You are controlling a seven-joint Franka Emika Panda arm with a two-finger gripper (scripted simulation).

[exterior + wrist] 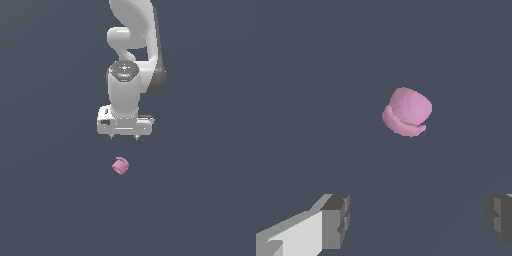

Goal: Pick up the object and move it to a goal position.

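The gripper (124,136) hangs a little above the middle of the exterior view, its two short fingertips pointing down and set wide apart, with nothing between them. In the wrist view the two grey fingers (336,221) stand at opposite sides of the frame, with a broad bare gap between them, so the jaws are spread and hold nothing.

The object (120,165), a small pink stubby piece, lies just below the middle of the exterior view, under the gripper and apart from it, a clear strip of dark surface showing between the fingertips and the pink top. In the wrist view it shows as a rounded pink lump with a lip along one side.

Around the object the dark grey-blue ground (50,200) runs flat and unbroken to every edge of the frame. The white arm (132,40) rises out through the top edge of the exterior view. No writing or label can be read on arm, gripper or object.
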